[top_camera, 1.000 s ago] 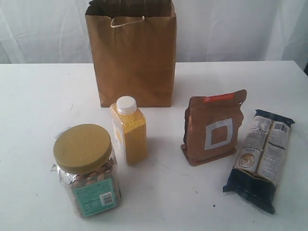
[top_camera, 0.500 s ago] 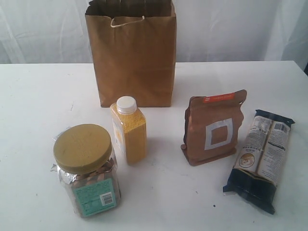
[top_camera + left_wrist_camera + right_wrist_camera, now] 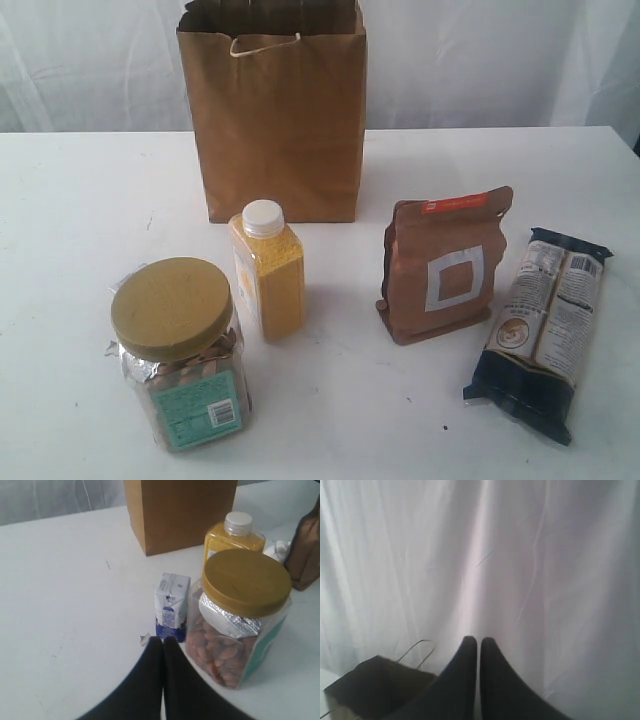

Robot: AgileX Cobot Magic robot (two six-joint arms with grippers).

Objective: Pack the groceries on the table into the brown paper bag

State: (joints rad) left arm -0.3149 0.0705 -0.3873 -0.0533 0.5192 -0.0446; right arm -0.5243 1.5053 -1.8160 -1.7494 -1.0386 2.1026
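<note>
The brown paper bag [image 3: 272,115] stands upright at the back of the white table [image 3: 80,220]. In front of it are the yellow white-capped bottle [image 3: 267,270], the yellow-lidded clear jar [image 3: 182,350], the copper-brown pouch [image 3: 445,265] and the long dark-blue/cream packet [image 3: 540,330]. The left wrist view shows the small white-blue carton [image 3: 171,605] beside the jar [image 3: 242,615], just beyond my shut, empty left gripper [image 3: 163,640]. My right gripper [image 3: 478,641] is shut and empty, facing the curtain above the bag's open top [image 3: 375,687]. Neither gripper shows in the exterior view. The pull-tab can is out of view.
A white curtain [image 3: 480,60] hangs behind the table. A tiny scrap [image 3: 145,639] lies on the tabletop by the left fingertips. A crumpled white bit [image 3: 278,550] shows behind the jar in the left wrist view.
</note>
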